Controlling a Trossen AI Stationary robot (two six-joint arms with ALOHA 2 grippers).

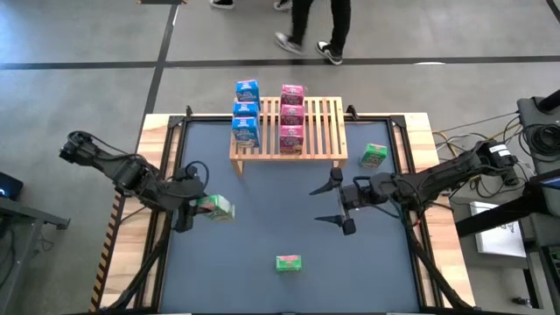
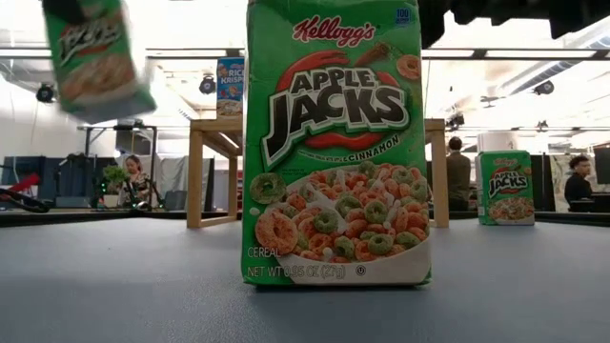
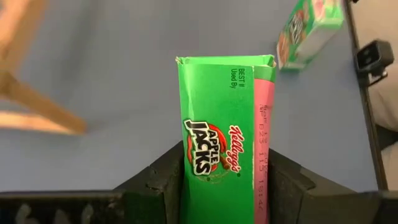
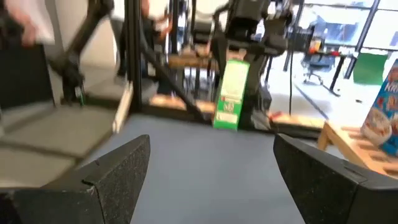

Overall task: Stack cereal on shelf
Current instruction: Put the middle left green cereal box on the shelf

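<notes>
The dark left arm reaches in from the left side, its two-finger left end effector (image 1: 194,208) clamped on a small green cardboard cereal box (image 1: 215,206) and carrying it above the dark grey worktop (image 1: 262,227). The dark right arm stretches in from the right, its right end effector (image 1: 328,203) spread wide and empty.

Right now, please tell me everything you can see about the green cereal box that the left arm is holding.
The held green box is a small cardboard Apple Jacks carton with a green printed face and a pink side panel bearing a date stamp. Its top flaps look slightly ragged. The left end effector has it clamped between its two dark fingers, lifted clear of the grey table, over the left part, in front of the wooden shelf. Nothing else touches it.
</notes>
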